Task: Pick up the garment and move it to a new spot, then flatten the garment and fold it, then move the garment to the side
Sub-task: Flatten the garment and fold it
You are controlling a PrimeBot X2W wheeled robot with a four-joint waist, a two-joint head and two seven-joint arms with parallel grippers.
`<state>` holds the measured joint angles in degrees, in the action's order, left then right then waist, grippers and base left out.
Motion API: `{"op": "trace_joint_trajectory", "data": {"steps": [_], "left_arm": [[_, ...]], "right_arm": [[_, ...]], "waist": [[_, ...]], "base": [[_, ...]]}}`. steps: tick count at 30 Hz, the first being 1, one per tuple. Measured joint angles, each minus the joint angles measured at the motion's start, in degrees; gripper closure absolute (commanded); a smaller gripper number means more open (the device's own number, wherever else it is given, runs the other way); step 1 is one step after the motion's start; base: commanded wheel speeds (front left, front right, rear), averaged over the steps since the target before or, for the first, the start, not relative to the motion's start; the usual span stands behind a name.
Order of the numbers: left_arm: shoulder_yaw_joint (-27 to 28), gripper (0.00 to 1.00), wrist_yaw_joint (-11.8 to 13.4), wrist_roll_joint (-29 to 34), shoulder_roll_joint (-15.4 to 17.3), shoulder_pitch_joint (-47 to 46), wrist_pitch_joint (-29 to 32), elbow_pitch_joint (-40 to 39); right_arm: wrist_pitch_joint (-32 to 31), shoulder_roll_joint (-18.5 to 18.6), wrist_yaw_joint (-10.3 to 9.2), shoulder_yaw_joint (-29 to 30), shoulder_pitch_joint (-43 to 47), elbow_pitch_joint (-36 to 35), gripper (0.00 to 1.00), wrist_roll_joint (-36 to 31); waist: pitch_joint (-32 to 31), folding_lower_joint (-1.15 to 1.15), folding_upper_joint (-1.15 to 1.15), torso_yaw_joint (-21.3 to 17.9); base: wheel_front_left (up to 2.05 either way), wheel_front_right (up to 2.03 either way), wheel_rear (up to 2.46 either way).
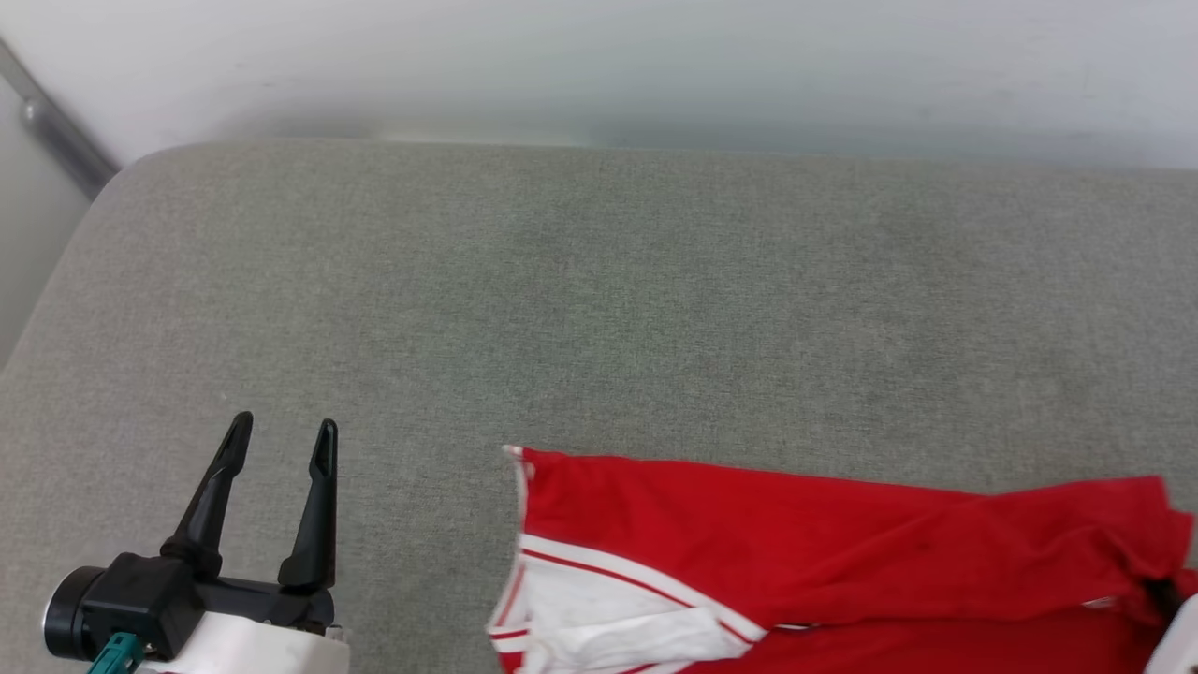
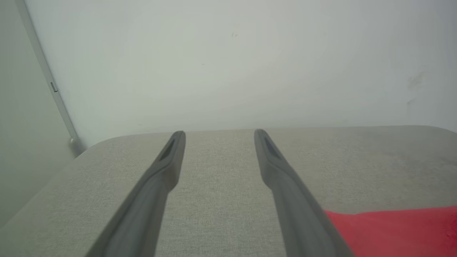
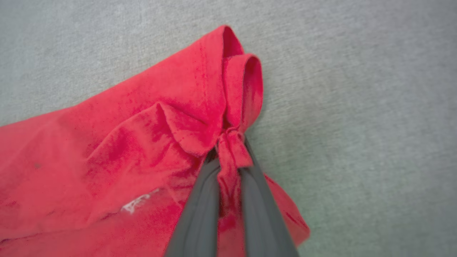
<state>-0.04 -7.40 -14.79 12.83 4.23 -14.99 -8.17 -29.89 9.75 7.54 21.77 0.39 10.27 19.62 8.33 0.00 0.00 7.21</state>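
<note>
Garment (image 1: pixel 842 543) red, white print (image 3: pixel 137 205) unreadable, right claw (image 3: pixel 230 150) pinching its edge, left claw (image 1: pixel 285 426) spread wide, empty.

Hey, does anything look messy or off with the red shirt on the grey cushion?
The garment lies rumpled, not flat: its red body is folded over itself, one white sleeve poking out. The right gripper is shut on a bunched, twisted corner. No damage shows.

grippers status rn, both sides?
Left gripper: open, holding nothing.
Right gripper: shut on a bunched red fold of the garment.
</note>
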Motion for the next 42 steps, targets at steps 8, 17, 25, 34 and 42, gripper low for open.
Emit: {"op": "trace_joint_trajectory", "data": {"steps": [8,17,25,34,42], "left_arm": [[-0.5,0.0,0.0,-0.1,0.1,0.4,0.0,0.5],[-0.8,0.0,0.0,-0.1,-0.2,2.3,0.0,0.8],[-1.1,0.0,0.0,-0.1,-0.6,3.4,0.0,0.6],[-1.6,0.0,0.0,-0.5,-0.9,3.4,0.0,0.9],[-1.3,0.0,0.0,-0.5,-1.0,3.4,0.0,1.2]], "right_arm": [[-0.8,1.7,-0.02,1.8,-1.0,-1.4,1.0,-0.5],[-5.5,-0.3,-0.03,-7.6,3.9,-12.8,1.0,2.1],[-10.1,-4.8,-0.04,-18.9,5.8,-20.2,1.0,4.3],[-8.4,-6.8,-0.04,-29.1,2.6,-17.9,1.0,13.0],[-2.7,-6.8,-0.04,-38.2,-2.6,-10.3,1.0,17.3]], "waist": [[-1.5,0.0,0.0,-1.0],[-4.7,0.0,0.0,-1.6],[-6.2,0.0,0.0,-0.6],[-6.7,0.0,0.0,1.5],[-6.6,0.0,0.0,3.5]], "base": [[0.0,0.0,0.0],[0.0,0.0,0.0],[0.0,0.0,0.0],[0.0,0.0,0.0],[0.0,0.0,0.0]]}}
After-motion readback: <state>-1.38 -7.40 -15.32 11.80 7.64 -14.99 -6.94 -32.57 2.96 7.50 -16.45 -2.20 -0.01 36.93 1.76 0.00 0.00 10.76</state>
